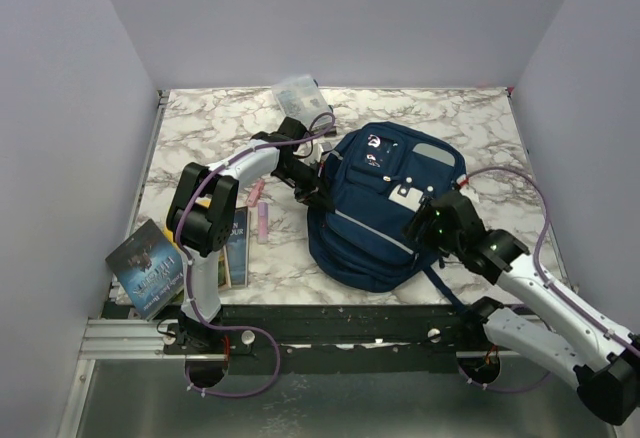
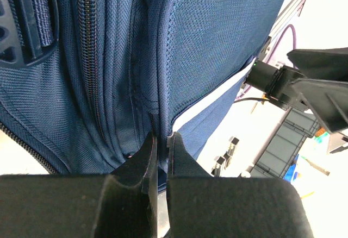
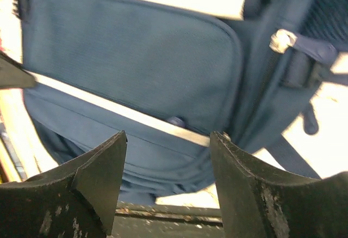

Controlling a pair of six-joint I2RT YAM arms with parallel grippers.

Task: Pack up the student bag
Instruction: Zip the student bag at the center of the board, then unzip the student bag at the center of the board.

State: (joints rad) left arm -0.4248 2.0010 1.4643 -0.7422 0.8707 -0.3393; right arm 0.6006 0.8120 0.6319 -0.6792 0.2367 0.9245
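We log books [image 1: 150, 266] unpacked on counter [image 1: 200, 128] | left tool [image 2: 161, 150] pinched shut, apparently on student bag [image 2: 217, 42] seam | right tool [image 3: 168, 136] open, empty

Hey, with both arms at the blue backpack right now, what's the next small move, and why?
Probably shift the right gripper, open and holding nothing, onto the white zipper tab and close. The left gripper is shut on a fold of the student bag, steadying it, and the zippers in view look closed.
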